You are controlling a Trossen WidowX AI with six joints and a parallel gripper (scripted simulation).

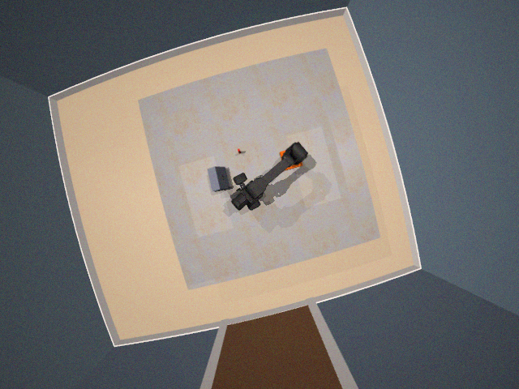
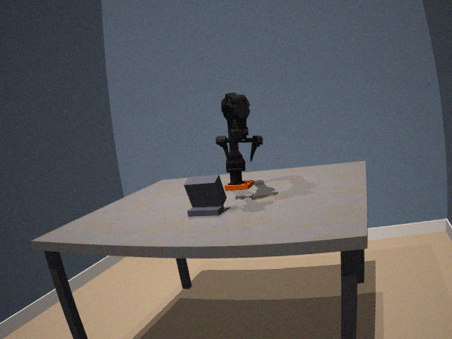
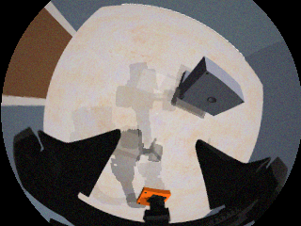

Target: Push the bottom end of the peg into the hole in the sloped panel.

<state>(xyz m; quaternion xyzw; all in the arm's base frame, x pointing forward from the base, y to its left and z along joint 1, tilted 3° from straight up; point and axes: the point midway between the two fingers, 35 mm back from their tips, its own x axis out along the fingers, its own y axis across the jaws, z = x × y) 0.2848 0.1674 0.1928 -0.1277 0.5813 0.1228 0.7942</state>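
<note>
The peg (image 1: 238, 151) is a tiny red shape standing on the table in the top view, up and to the right of the panel; its cross-section is too small to tell. It is not visible in the exterior view or the wrist view. The grey sloped panel block (image 1: 216, 179) (image 2: 207, 195) (image 3: 221, 87) shows its hole (image 3: 212, 100) as a small dark opening in the wrist view. The exterior view shows its back. My gripper (image 1: 246, 192) (image 2: 239, 160) (image 3: 158, 138) is wide open and empty, high above the table, beside the panel and away from the peg.
The arm's orange base (image 1: 282, 155) (image 2: 239, 186) (image 3: 155, 194) is bolted near the middle of the table (image 1: 251, 259) (image 2: 292, 222). The arm's shadow falls across the tabletop. The panel block stands between the gripper and the table's edge in the exterior view.
</note>
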